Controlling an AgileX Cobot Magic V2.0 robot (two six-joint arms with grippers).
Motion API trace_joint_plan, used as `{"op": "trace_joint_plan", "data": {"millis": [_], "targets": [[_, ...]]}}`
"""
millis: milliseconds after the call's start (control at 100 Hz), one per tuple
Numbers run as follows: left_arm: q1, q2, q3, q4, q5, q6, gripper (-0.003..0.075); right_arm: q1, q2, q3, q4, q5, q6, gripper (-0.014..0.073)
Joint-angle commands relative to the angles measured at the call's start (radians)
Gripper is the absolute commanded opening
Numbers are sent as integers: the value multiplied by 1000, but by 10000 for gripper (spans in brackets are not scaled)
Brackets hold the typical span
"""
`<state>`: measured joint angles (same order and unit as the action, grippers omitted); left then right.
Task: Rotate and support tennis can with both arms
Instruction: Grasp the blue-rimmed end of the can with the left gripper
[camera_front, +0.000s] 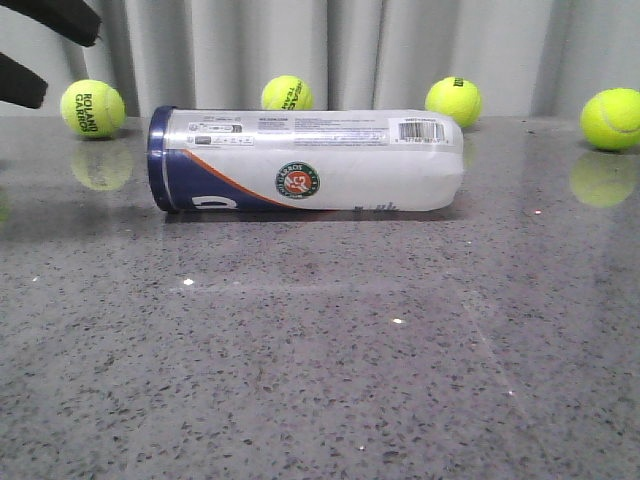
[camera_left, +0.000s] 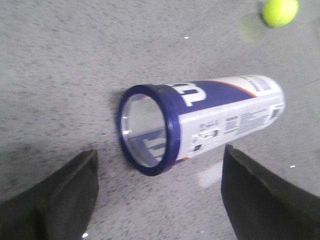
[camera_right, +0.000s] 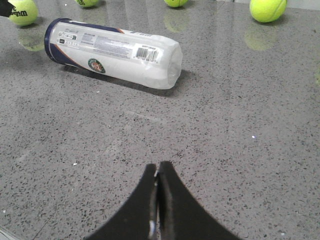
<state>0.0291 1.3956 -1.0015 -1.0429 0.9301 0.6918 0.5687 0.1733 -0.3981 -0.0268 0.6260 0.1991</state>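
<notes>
Lying on its side on the speckled grey tabletop: the tennis can, navy rim toward the robot's left, closed rounded end toward the right, logo and barcode facing front. Scattered behind and beside it, well apart: four tennis balls.

Above the rim end, the left end effector, fingers spread wide, nothing between them, the can's open mouth just ahead in the left wrist view. Well back from the can's closed end, the right end effector, fingers pressed together, holding nothing.

Probably an approach stage, no contact yet. For a clean rotation:
- Straddle the can near the navy rim with the left fingers, across the tube rather than along it, since the span looks enough for the width only.
- Squeeze gently; likely a thin, flexible wall, easy to dent or squirt out.
- Bring the right side in to the rounded end, opening first if cradling, to stop rolling on the smooth surface.
- Tilt slowly, keeping clear of the nearby balls.
</notes>
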Motion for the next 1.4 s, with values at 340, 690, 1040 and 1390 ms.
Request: {"op": "trace_joint_plan", "data": {"millis": [340,690,1040,1390], "targets": [[-113,142,-34,-283,40,141,494,-3,8,-23,-15,-79,-3,-68],[-159,247,-61,-391,76,224,494,-3,8,-23,-15,-79,-3,-68],[-220,335,-132,-405,142,231,494,-3,8,-23,-15,-79,-3,-68],[-220,335,-132,-419,142,231,375,-3,8,-23,-15,-79,-3,-68]]}}
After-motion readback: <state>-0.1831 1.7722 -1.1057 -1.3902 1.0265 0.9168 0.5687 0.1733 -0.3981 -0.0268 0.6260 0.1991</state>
